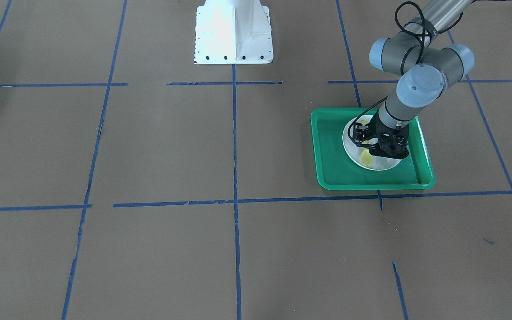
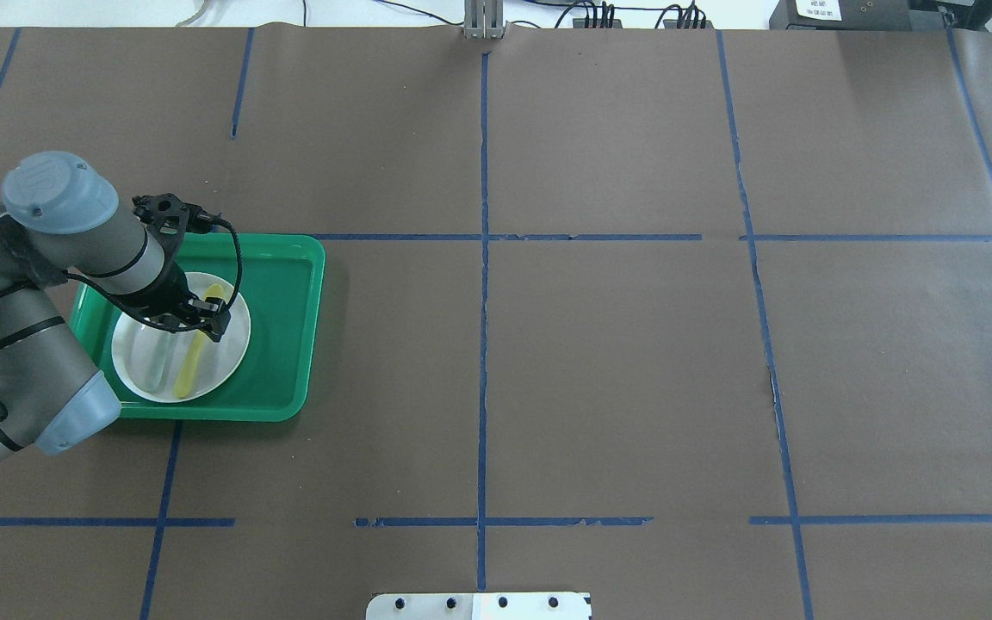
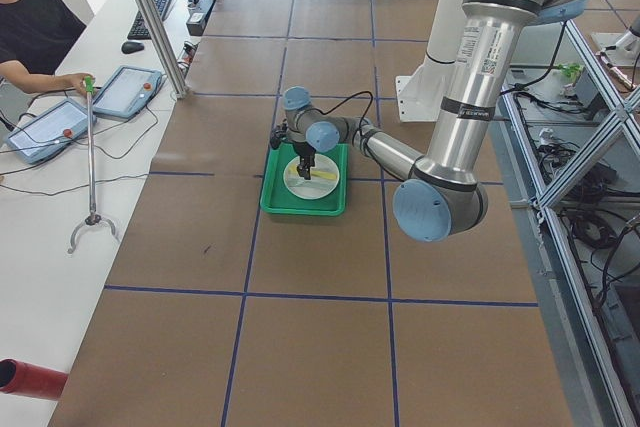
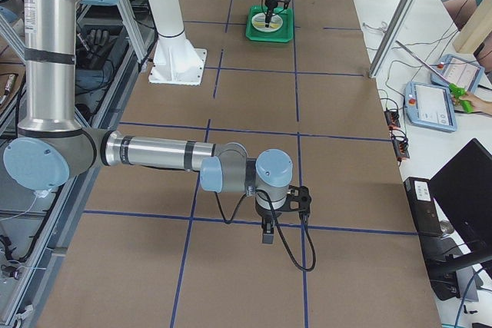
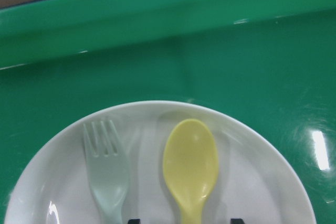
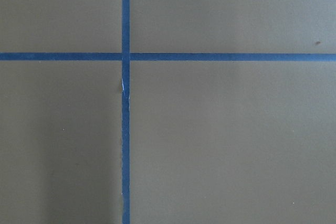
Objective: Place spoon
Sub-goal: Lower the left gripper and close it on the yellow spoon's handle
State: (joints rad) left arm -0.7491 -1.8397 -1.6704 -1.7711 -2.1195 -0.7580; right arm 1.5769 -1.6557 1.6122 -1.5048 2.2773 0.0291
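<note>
The yellow spoon [image 5: 190, 166] lies flat on a white plate [image 5: 262, 182], next to a pale grey-green fork [image 5: 107, 171]. The plate [image 2: 233, 336] sits in a green tray [image 2: 289, 301] at the table's left. My left gripper [image 2: 206, 314] points down, low over the plate. It is open, with its fingertips [image 5: 134, 221] apart on either side of the spoon's handle. The spoon also shows in the overhead view [image 2: 190, 362] and the front view [image 1: 365, 156]. My right gripper [image 4: 267, 234] shows only in the exterior right view, over bare table, so I cannot tell its state.
The tray [image 1: 327, 146] has raised rims around the plate. Brown paper with blue tape lines [image 2: 484, 258] covers the table. The robot's white base [image 1: 234, 33] stands at the table's near edge. The right wrist view shows only paper and tape [image 6: 126, 129].
</note>
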